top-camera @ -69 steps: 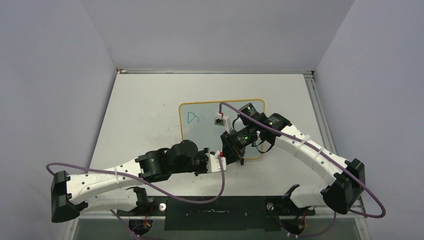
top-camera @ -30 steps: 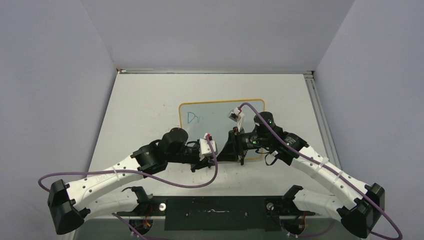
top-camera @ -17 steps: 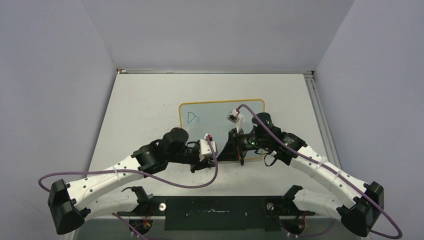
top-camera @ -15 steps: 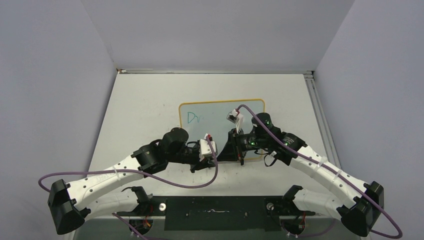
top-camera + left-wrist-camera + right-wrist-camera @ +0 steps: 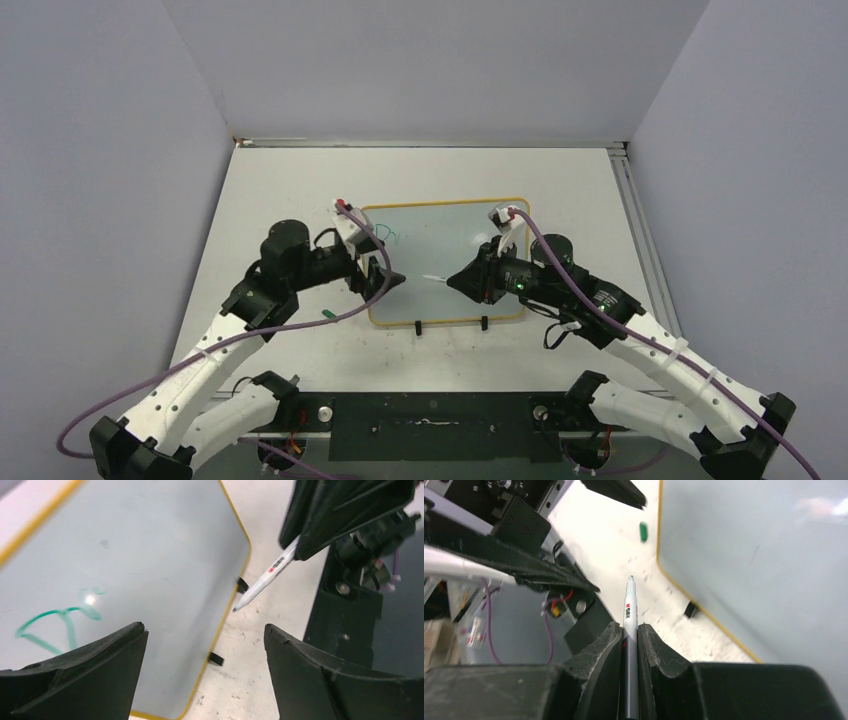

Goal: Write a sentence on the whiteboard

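The whiteboard (image 5: 450,235) lies flat mid-table, yellow-framed, with two black clip feet on its near edge. Of the sentence (image 5: 386,236) only a few green strokes show at the board's upper left, partly behind my left arm; the left wrist view shows a green stroke (image 5: 60,620). My right gripper (image 5: 455,280) is shut on a white marker (image 5: 630,605), which points left over the board's lower middle with its tip bare. My left gripper (image 5: 393,282) hovers open and empty over the board's left edge, facing the marker (image 5: 265,577).
A small green cap (image 5: 328,313) lies on the table left of the board, also seen in the right wrist view as the cap (image 5: 643,531). Purple cables loop off both wrists. The black base rail runs along the near edge.
The left gripper opened and swung from the board's near edge up to its left side. The right gripper kept hold of the marker and lifted it over the board. A green cap now lies on the table.
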Robot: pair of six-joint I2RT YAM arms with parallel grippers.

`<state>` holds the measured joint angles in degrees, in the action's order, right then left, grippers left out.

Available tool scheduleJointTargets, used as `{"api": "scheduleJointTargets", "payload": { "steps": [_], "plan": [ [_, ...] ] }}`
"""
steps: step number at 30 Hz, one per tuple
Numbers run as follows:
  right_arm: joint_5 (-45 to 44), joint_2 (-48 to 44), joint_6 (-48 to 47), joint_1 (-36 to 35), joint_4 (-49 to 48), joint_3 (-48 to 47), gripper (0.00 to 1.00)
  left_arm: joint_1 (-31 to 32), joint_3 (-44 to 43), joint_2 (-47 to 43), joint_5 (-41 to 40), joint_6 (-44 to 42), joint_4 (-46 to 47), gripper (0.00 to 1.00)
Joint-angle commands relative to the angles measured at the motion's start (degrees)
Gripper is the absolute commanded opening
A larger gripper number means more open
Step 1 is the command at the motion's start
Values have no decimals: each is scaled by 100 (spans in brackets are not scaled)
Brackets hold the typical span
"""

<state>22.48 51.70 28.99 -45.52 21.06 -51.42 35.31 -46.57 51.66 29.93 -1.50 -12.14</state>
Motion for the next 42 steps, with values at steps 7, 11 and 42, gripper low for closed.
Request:
{"api": "scheduleJointTargets", "payload": {
  "steps": [7, 11, 42],
  "plan": [
    [-3823, -39, -625, -1509, -1409, 94, 5, -2637, -102, 279, 1031, 2114, 1817, 86],
    [-4829, 400, -1018, -2111, -1729, 102, 5, -2939, -93, 716, 1382, 2454, 2082, 83],
    [-5664, 2168, -1767, -2185, -3268, 44, 5, -2831, -459, 1755, 1174, 1971, 1224, 35]
  ]
}}
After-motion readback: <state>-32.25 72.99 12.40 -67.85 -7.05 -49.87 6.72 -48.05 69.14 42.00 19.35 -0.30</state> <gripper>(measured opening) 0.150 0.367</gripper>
